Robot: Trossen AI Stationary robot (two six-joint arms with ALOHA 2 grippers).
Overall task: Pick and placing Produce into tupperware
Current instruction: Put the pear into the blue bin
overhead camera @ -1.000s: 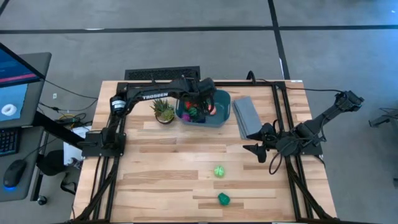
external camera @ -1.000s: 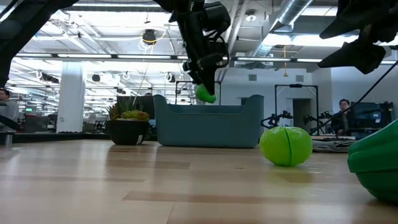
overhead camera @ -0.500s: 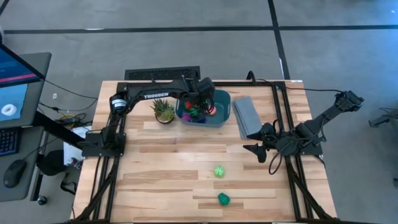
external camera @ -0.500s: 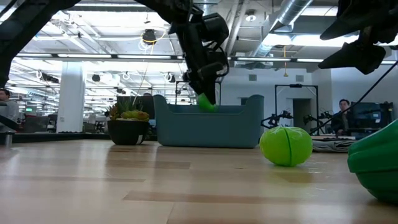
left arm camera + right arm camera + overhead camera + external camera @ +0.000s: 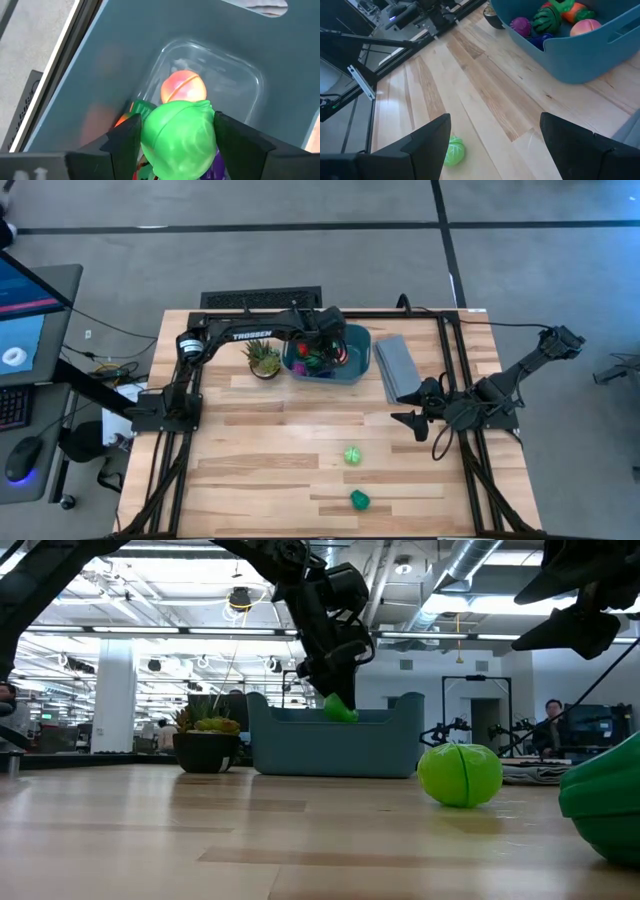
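**Left arm over tub, green piece still gripped**

Your left gripper [image 5: 177, 150] is clamped on a green piece [image 5: 178, 139], hanging just above the tub [image 5: 355, 355] at upper centre of the high view. In the low view the piece sits about level with the tub rim, so the drop is straight down; peach [image 5: 183, 87] lies directly beyond it inside. Right gripper [image 5: 410, 420] waits at centre right, jaws apart, empty. Two green balls [image 5: 352, 455] [image 5: 359, 499] remain lower centre, nearer your right arm.
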